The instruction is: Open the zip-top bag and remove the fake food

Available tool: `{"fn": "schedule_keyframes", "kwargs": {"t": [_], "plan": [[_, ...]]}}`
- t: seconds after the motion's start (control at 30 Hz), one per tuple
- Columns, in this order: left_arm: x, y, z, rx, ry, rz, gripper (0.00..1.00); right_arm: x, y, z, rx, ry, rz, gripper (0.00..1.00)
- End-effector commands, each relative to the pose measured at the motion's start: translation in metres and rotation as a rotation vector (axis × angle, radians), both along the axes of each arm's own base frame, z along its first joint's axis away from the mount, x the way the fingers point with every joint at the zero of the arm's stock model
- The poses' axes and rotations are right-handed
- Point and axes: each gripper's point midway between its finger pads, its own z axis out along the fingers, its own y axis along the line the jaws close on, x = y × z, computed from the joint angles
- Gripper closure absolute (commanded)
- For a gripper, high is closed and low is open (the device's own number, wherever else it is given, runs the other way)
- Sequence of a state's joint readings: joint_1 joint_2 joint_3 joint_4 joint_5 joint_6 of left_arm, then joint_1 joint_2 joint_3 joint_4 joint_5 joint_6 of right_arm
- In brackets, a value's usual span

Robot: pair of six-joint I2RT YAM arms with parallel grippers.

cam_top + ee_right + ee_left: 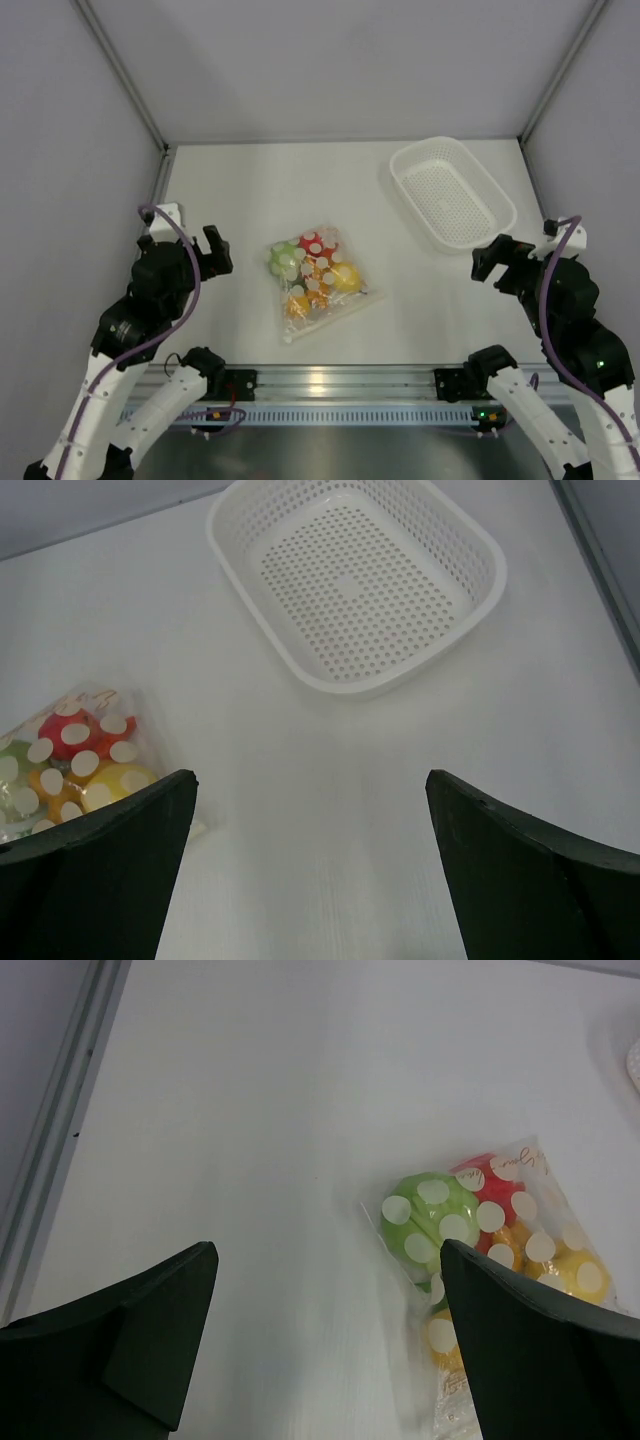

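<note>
Clear, white-dotted zip-top bag lies flat, fake food packed inside: green ball at 10 o'clock, lemon at 3. The left gripper and right gripper are both spread wide, empty.

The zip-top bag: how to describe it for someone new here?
On the white table, look at the centre, left of the perforated basket. The zip-top bag lies there: clear plastic, white dots, colourful fake food inside; the basket is empty.

Zip-top bag flat mid-table, sealed (white-dotted); fake food bunched inside
</note>
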State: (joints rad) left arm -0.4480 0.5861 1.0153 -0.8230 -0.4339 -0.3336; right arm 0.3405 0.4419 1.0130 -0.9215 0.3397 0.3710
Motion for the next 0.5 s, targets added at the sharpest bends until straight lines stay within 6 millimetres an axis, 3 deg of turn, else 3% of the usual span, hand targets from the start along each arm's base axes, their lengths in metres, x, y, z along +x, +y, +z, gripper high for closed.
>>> {"fn": "schedule_keyframes", "kwargs": {"t": [0.0, 0.1, 0.23, 0.33, 0.43, 0.47], "plan": [[0.004, -0.007, 0.014, 0.003, -0.021, -0.038, 0.01, 0.003, 0.0, 0.009, 0.008, -0.019, -0.008, 0.01], [0.013, -0.021, 0.003, 0.042, 0.037, -0.086, 0.01, 0.004, 0.002, 0.003, 0.004, 0.001, 0.0, 0.01], [0.031, -0.056, -0.028, 0.108, 0.178, -0.182, 0.01, 0.008, 0.005, -0.006, -0.006, 0.039, 0.005, 0.0], [0.034, -0.078, -0.04, 0.149, 0.221, -0.233, 0.01, 0.01, 0.008, -0.014, -0.01, 0.064, 0.018, 0.01], [0.029, -0.102, -0.052, 0.235, 0.234, -0.275, 0.01, 0.011, 0.012, -0.02, -0.008, 0.085, 0.036, 0.0], [0.016, -0.124, -0.057, 0.271, 0.229, -0.334, 0.01, 0.012, 0.013, -0.02, -0.007, 0.084, 0.039, 0.01]]}}
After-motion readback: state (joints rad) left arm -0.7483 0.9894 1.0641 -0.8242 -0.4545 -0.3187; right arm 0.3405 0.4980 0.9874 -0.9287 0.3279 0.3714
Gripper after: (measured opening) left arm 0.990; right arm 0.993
